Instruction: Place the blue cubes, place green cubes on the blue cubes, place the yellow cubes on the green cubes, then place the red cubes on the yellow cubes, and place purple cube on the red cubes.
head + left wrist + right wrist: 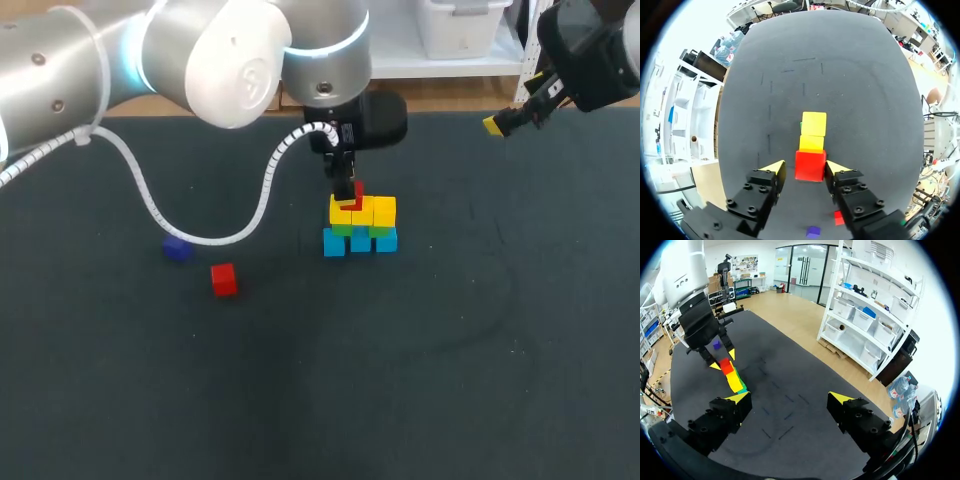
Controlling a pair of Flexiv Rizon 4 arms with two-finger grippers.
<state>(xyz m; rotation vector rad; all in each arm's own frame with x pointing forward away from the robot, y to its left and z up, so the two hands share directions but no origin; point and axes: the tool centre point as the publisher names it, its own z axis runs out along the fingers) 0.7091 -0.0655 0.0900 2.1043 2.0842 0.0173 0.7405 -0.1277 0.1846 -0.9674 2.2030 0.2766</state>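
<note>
A stack stands mid-table: three blue cubes (360,241) at the base, green cubes (343,229) on them, and yellow cubes (372,211) on top. My left gripper (345,190) hangs straight over the stack's left end, part open around a red cube (810,165) that rests on the nearest yellow cube (812,143). A second red cube (223,279) and the purple cube (177,249) lie loose on the mat to the left. My right gripper (497,124) is raised at the far right, open and empty, looking toward the stack (735,381).
The dark mat (420,380) is bare in front of and to the right of the stack. My left arm's white cable (150,205) loops down over the mat near the purple cube.
</note>
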